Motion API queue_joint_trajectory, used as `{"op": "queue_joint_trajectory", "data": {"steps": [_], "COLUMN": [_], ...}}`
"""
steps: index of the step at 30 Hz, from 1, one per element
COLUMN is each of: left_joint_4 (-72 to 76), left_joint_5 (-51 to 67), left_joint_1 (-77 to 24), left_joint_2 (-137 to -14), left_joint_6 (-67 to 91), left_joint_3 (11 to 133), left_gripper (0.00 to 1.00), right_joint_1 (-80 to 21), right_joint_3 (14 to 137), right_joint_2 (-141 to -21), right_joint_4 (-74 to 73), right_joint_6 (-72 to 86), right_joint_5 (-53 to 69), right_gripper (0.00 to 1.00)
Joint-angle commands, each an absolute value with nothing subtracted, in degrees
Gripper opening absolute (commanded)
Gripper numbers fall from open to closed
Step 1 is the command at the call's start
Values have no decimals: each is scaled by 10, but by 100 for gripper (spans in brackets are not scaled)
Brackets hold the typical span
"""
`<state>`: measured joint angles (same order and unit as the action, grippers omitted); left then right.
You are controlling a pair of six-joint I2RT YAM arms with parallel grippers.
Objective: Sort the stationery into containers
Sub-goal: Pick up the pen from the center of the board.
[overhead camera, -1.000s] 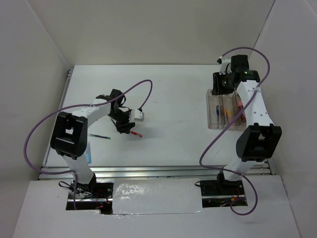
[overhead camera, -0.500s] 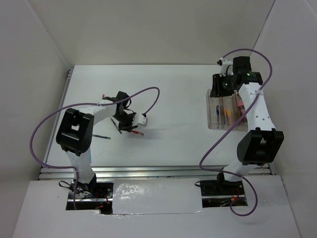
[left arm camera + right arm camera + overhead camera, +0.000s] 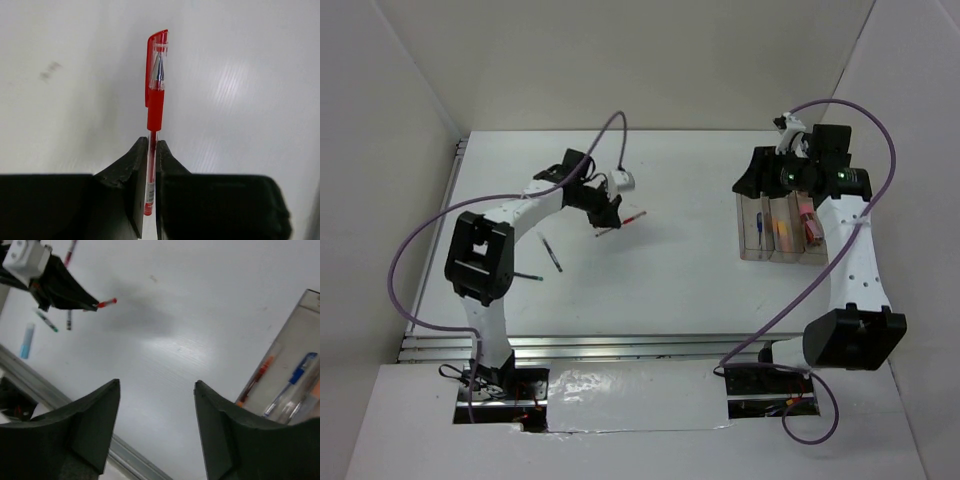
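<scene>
Left end effector [image 3: 152, 145] clenched on red pen [image 3: 155, 100] — barrel pinched, capped end sticking out, held clear of bench [image 3: 680, 280]. Right end effector [image 3: 157, 385] released, jaws apart, nothing between — by far end of containers [image 3: 752, 240], pens and markers inside. Dark pen [image 3: 552, 252] loose on bench.
</scene>
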<state>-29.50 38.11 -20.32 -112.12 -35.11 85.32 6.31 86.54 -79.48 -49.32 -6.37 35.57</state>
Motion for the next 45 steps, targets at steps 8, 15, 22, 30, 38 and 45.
{"op": "queue_joint_trajectory", "data": {"steps": [8,15,22,30,38,45], "left_joint_4": [-22,-20,34,91,136,98], "left_joint_5": [366,323,347,384,401,384], "left_joint_1": [-210,-251,-265,-267,-272,-260], "left_joint_2": [-903,-856,-855,-854,-854,-849], "left_joint_6": [284,355,425,455,470,429], "left_joint_3": [751,726,708,679,651,650], "left_gripper": [0,0,0,0,0,37], "right_joint_1": [-34,-98,-169,-175,-179,-170], "right_joint_3": [809,817,844,871,886,869], "right_joint_2": [-753,-804,-858,-920,-967,-942], "right_joint_4": [-326,-263,-248,-231,-217,-221], "right_joint_6": [97,173,187,221,229,208], "right_joint_5": [507,507,446,459,473,483], "right_gripper": [87,86,82,71,43,0]}}
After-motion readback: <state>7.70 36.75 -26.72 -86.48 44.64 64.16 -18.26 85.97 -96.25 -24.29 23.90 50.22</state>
